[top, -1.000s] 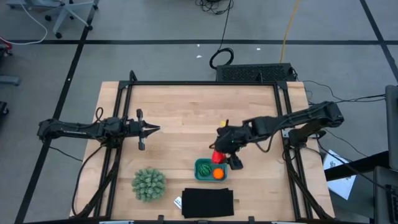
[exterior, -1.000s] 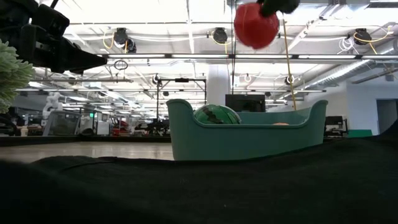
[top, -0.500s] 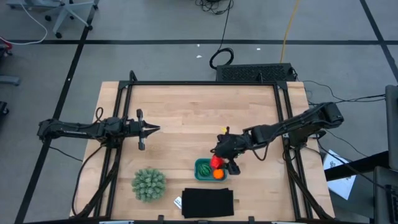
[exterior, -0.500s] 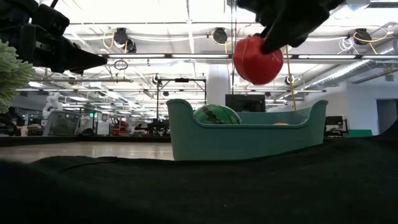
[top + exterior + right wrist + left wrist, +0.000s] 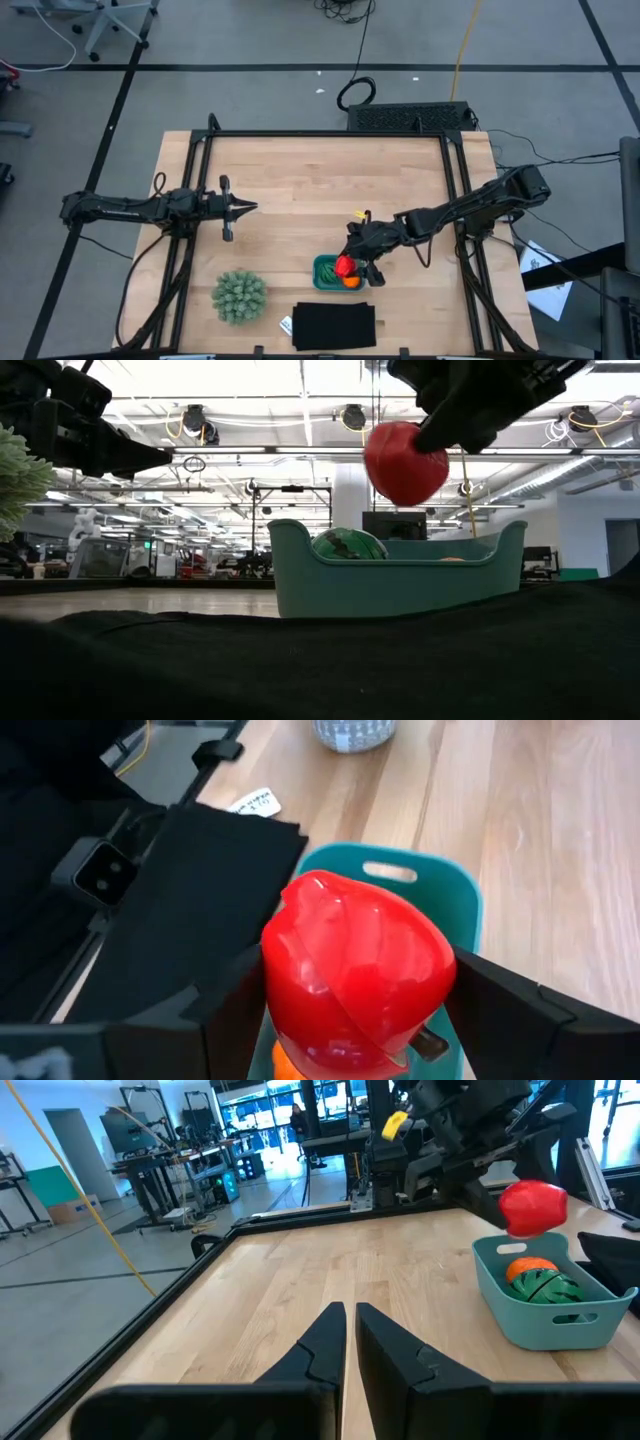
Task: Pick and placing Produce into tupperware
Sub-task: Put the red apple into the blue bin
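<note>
Nearly done: your right gripper (image 5: pixel 352 264) grips the red fruit (image 5: pixel 345 266) above the tub (image 5: pixel 323 275), around five o'clock on the table. The green ball (image 5: pixel 541 1285) and orange ball (image 5: pixel 530 1267) lie inside; your left gripper (image 5: pixel 247 207), fingers nearly together and empty, waits at nine.

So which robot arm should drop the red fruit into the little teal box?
The right one. Its gripper already holds the red fruit just above the teal box. The left gripper holds nothing and sits far across the table.

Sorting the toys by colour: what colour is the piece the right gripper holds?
Red fruit, held above the teal tupperware; clearest in the right wrist view.
</note>
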Available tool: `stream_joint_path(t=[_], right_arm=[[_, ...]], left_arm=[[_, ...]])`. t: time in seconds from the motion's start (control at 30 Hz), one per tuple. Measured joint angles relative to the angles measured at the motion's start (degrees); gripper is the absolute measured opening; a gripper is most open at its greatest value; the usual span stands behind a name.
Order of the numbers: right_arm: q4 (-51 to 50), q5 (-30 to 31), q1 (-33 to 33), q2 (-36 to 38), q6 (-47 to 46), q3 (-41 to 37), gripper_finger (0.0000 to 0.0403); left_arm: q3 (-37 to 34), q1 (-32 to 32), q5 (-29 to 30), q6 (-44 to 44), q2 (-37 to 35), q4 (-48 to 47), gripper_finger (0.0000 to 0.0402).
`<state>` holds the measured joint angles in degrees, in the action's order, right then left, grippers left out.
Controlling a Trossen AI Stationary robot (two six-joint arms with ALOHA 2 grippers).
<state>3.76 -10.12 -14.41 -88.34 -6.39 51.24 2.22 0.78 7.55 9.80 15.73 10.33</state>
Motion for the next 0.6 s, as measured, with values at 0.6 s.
stream_joint_path(t=[0.6], right_arm=[[2.86, -0.14, -1.46, -6.63, 1.58, -0.98, 0.0265]], left_arm=[[0.0, 0.02, 0.0, 0.0, 0.0, -0.22, 0.0033]])
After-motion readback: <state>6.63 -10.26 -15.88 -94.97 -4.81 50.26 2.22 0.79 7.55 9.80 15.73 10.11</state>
